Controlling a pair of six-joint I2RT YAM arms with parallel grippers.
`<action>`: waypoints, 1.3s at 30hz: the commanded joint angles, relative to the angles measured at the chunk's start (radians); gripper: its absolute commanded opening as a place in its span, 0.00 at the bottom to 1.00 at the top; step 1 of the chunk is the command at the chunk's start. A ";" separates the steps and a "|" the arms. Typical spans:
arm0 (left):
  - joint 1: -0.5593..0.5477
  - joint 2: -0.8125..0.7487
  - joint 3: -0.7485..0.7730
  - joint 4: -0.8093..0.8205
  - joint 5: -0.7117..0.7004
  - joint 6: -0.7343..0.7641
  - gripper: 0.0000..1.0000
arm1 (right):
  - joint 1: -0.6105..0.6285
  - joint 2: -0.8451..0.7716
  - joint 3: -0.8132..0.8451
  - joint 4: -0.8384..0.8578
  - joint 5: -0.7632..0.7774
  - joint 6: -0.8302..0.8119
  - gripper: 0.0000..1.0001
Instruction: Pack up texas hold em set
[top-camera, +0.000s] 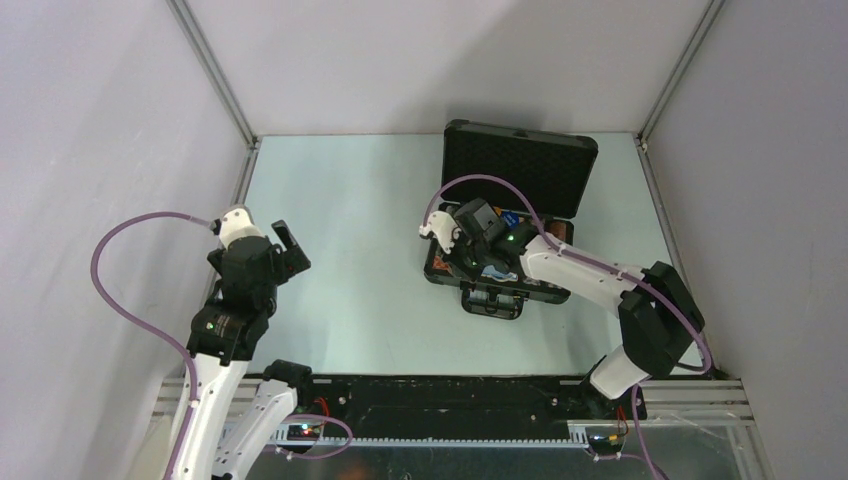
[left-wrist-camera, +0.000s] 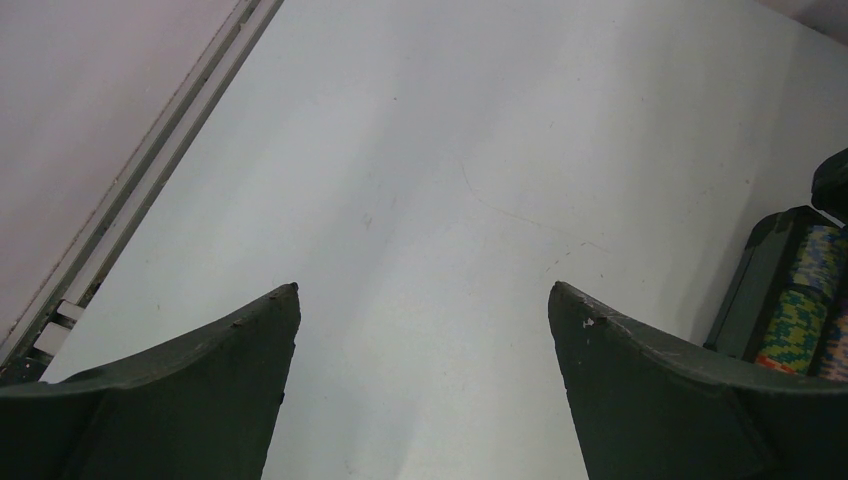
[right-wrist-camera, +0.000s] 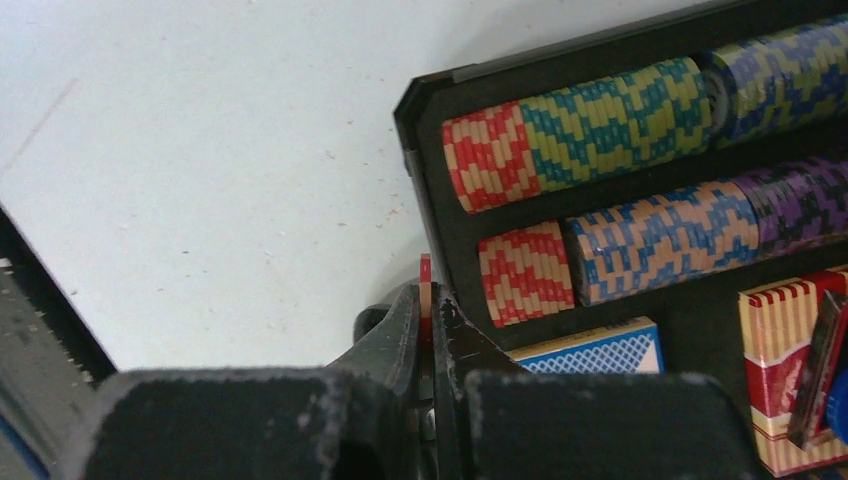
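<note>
The top view looks down from high behind; both close wrist views share the chip rows (left-wrist-camera: 795, 320) (right-wrist-camera: 600, 130).

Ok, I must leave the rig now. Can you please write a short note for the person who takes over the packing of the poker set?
The left gripper: jaws wide open, nothing between them, above the table, to the left of the case.
The right gripper: jaws shut on a small red-white chip, held on edge at the left edge of the case.
Done: the chip rows, the red-white card box and the blue card box lie inside the case.
Left: put the held chip in, then probably close the lid, which stands open.
</note>
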 joint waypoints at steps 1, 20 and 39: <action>0.009 0.003 0.011 0.012 0.005 -0.007 0.98 | 0.007 0.025 0.011 0.012 0.094 -0.044 0.00; 0.010 0.007 0.013 0.011 0.005 -0.008 0.98 | 0.056 0.124 0.046 0.021 0.362 -0.147 0.00; 0.009 0.009 0.012 0.011 0.006 -0.007 0.98 | 0.067 0.115 0.046 0.003 0.391 -0.166 0.25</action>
